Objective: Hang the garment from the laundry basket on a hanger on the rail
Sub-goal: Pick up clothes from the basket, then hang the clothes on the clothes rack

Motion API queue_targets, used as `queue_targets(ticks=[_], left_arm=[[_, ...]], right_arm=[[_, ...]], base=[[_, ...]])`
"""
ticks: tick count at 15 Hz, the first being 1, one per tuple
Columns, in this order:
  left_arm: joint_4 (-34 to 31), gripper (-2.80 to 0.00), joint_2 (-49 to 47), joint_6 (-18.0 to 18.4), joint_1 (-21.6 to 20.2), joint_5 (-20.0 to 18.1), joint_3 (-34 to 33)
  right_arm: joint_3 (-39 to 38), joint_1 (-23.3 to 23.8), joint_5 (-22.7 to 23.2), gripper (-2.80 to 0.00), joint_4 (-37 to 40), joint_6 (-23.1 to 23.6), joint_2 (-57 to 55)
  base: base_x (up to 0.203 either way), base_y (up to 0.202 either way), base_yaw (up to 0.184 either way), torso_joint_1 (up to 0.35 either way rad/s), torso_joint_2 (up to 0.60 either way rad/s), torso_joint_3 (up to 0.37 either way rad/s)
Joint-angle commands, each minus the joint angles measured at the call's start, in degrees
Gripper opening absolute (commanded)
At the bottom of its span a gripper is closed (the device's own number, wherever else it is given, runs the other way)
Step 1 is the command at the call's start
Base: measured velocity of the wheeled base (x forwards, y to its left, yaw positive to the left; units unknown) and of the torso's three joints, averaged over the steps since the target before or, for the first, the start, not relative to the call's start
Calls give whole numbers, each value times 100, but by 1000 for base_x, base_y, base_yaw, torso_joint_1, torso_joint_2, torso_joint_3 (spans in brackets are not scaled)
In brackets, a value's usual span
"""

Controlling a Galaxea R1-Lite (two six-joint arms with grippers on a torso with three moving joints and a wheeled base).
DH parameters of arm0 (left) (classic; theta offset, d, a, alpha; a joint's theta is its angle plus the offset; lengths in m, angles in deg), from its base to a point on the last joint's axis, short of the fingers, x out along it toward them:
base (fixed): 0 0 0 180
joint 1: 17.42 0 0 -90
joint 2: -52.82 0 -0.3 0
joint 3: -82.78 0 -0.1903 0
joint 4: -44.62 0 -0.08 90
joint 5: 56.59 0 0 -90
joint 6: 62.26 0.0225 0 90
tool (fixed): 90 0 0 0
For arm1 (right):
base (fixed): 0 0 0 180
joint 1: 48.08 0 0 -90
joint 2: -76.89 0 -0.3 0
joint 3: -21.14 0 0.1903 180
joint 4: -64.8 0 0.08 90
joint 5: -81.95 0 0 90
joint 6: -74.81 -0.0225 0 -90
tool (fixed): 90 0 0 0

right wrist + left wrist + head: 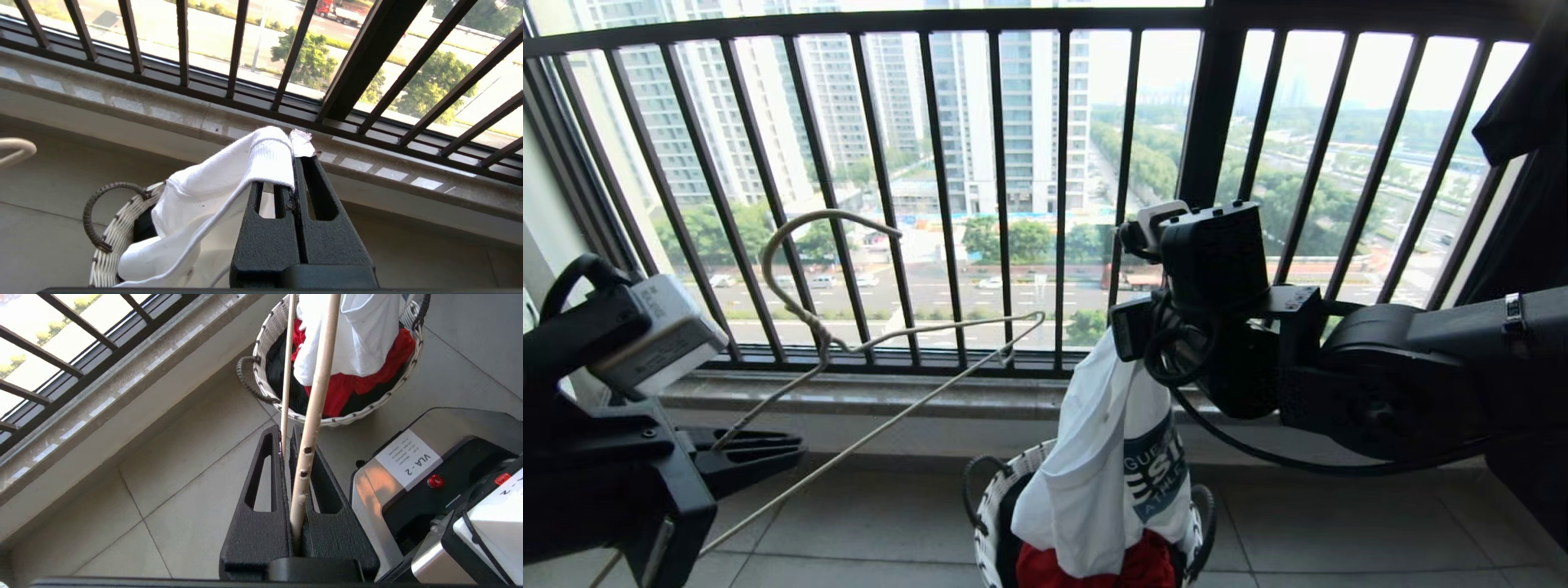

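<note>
Gripping the hanger (882, 343), left hand (291, 435); right hand (295, 161) clamps the garment (1094, 474) above the laundry basket (988, 510)

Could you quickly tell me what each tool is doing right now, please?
Left tool: closed on the thin cream-white wire hanger.
Right tool: closed on the white printed T-shirt.
</note>
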Motion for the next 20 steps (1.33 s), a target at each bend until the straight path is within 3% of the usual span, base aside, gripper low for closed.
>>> queue_targets(ticks=[1,6,14,20], left_arm=[[-105,-280,33,117,162,-16,-54],[-80,-280,-46,111,753,-497,-269],[366,-280,-452,-193,749,-403,-358],[557,-280,-489,-204,740,-324,-432]], right_arm=[[58,82,-17,-280,-10,-2,-39],[67,91,-15,-280,-177,7,-55],[58,-26,-8,-280,-186,-19,58],[-52,-257,-17,-280,-186,-24,142]], base=[[0,0,0,0,0,0],[0,0,0,0,0,0],[0,0,0,0,0,0],[0,0,0,0,0,0]])
